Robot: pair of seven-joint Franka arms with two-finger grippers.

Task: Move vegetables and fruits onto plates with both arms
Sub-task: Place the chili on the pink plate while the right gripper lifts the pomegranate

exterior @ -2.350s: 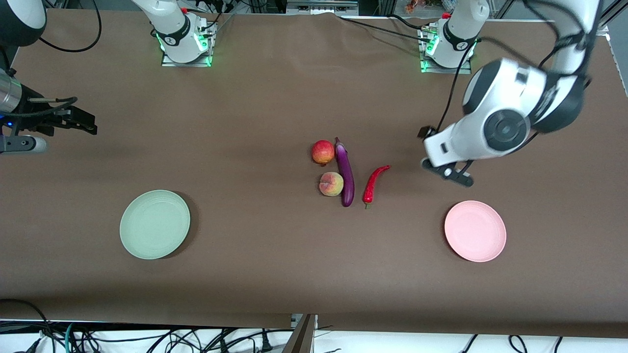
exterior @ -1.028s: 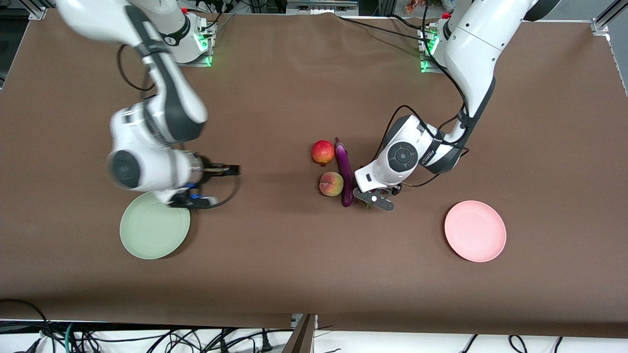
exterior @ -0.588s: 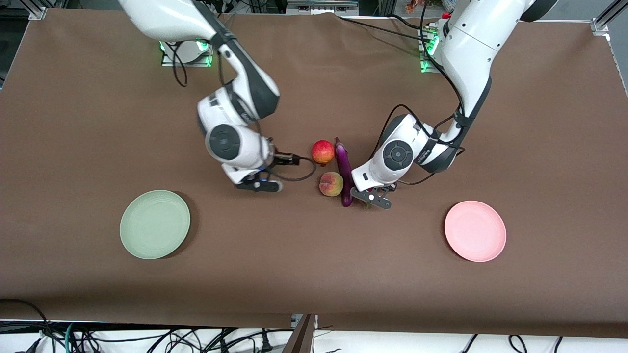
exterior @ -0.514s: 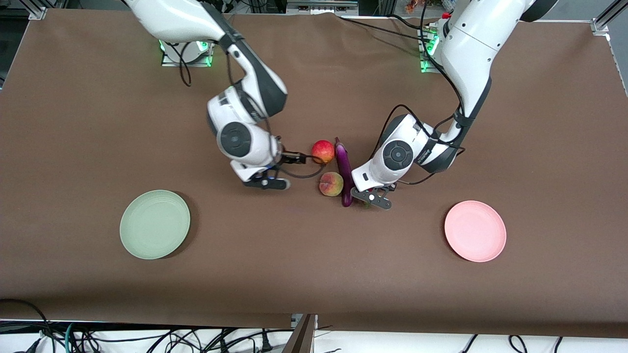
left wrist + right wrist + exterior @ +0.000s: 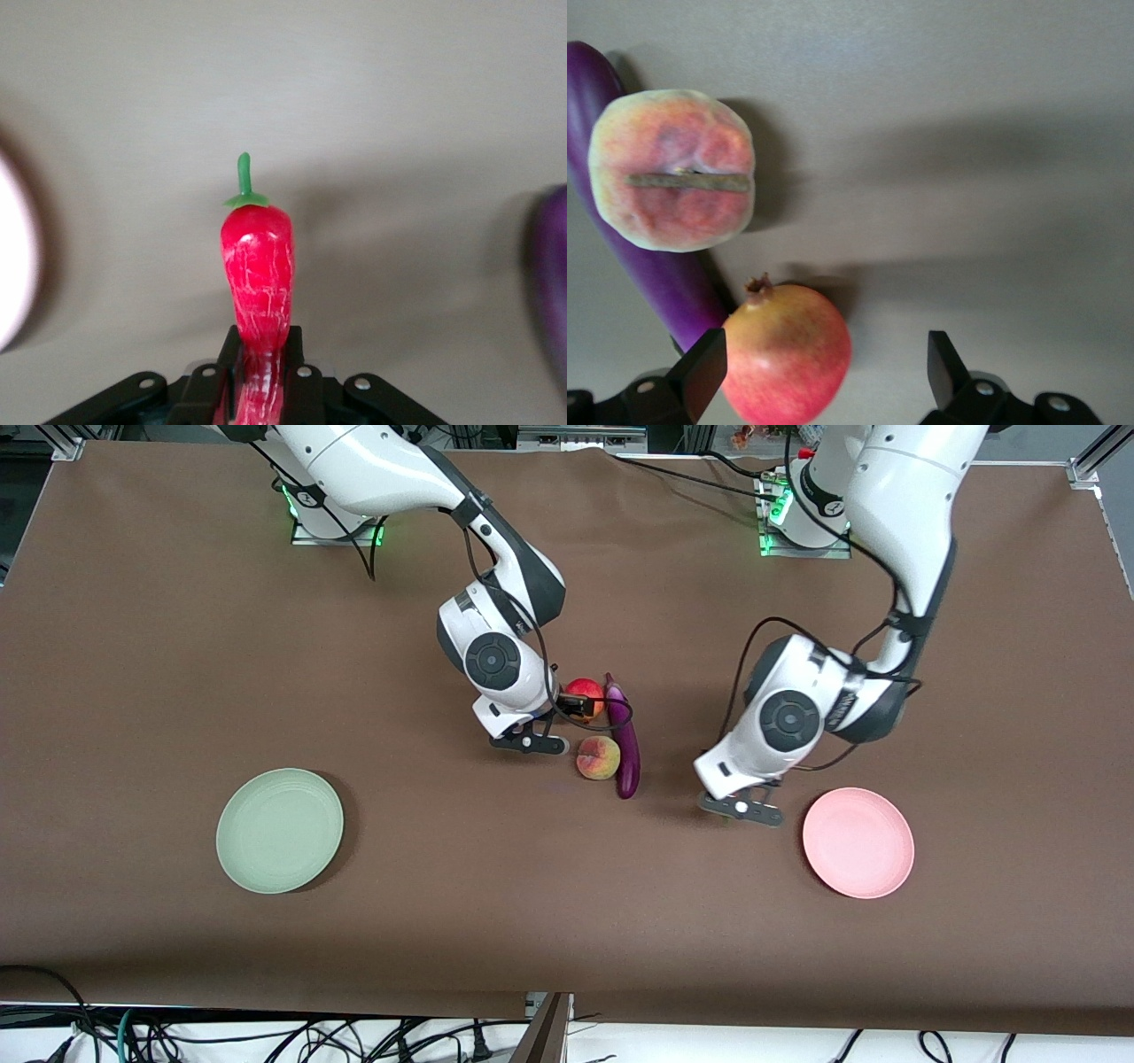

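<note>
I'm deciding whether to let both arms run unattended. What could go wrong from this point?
1. The left gripper pinches the red chili pepper by one end only, over bare table short of the pink plate; it might swing or slip out.
2. The open right gripper straddles the red fruit off-centre, and the fruit lies close against the eggplant; closing may nudge it or the peach-coloured fruit.

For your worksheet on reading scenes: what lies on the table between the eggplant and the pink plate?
In the front view, only the left gripper, up in the air, shut on the chili. The table between eggplant and pink plate is otherwise bare.
</note>
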